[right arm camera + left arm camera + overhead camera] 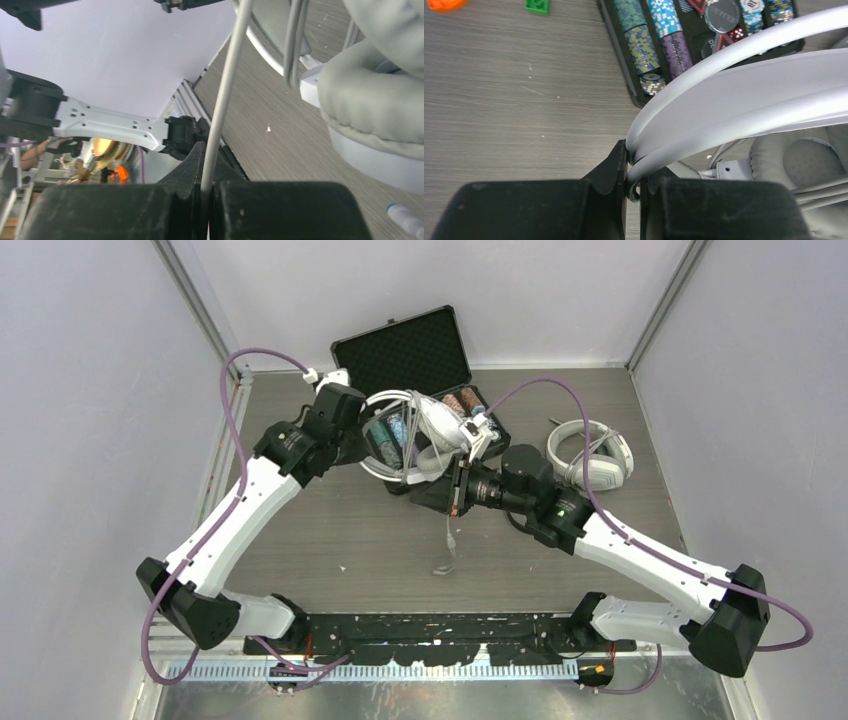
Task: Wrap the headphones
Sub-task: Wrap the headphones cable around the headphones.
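The white-grey headphones (437, 425) sit near the middle of the far half of the desk (340, 530), held between the two arms over the front edge of an open black case (405, 350); whether any part of them rests on the case or the desk cannot be told. The left end effector (633, 172) is clenched on the headband (749, 95), its two black fingers pinched together with the pale bands squeezed between the tips, and the headband arches away from it to the right in the left wrist view. Below that arch a grey ear cushion (804, 160) shows, with thin pale wires running beside it. The right end effector (207, 192) is closed tight on the cord (226, 85), which rises straight out from between its fingertips toward the headphones, whose padded cup (380, 105) fills the right side of that view. In the top view a loose length of the cord (447, 540) hangs down from this grip toward the desk. Rows of poker chips (644, 45) lie in the tray of the case, just beyond the headband. A second white headset (597, 455) lies flat on the desk to the right, well apart from both end effectors. A green brick (538, 5) and an orange piece (446, 4) lie on the desk to the left of the case
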Robot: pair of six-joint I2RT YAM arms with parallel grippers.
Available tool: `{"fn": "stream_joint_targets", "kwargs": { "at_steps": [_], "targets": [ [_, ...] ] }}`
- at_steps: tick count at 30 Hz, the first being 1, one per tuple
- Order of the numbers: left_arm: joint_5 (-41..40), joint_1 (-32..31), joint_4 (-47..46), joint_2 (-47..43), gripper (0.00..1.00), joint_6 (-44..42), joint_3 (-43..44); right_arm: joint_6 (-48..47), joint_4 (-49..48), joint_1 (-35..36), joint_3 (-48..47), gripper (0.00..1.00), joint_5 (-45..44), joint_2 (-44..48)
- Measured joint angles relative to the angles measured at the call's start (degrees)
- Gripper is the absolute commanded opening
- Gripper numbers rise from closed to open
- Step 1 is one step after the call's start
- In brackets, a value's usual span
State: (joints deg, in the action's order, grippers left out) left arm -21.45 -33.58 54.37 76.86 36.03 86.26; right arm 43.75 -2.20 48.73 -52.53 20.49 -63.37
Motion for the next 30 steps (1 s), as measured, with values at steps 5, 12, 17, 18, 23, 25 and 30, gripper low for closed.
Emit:
{"fn": "stream_joint_targets", "kwargs": {
  "at_steps": [5,12,17,18,23,25,30],
  "targets": [
    [2.12,0.02,-1.2,-2.05,0.0,4.39,-1.92,-4.48,-0.04,1.18,1.33,0.09,-3.13,0.0],
    [3.02,0.0,-1.36,-3.52,0.0,9.99,-2.38,-10.29,-1.01,2.84,1.38,0.09,-8.28,-0.11],
    [4.0,-0.02,-1.42,-5.75,0.0,13.73,-3.37,-13.92,-1.95,4.22,1.46,0.09,-11.67,-1.49],
    [4.28,-0.04,-1.46,-6.03,0.0,14.6,-3.37,-14.62,-2.25,4.55,1.53,0.1,-12.37,-1.79],
    [4.96,0.15,-2.64,-6.62,0.0,18.73,-3.37,-19.74,-2.47,6.99,1.68,0.12,-16.68,-2.91],
    [4.94,0.39,-3.34,-6.73,0.0,20.0,-3.37,-21.62,-2.54,7.58,1.79,0.12,-18.27,-3.13],
    [4.72,0.52,-3.67,-7.52,0.0,22.36,-3.32,-27.06,-4.63,8.66,3.28,0.11,-22.49,-3.63]
  ]
}}
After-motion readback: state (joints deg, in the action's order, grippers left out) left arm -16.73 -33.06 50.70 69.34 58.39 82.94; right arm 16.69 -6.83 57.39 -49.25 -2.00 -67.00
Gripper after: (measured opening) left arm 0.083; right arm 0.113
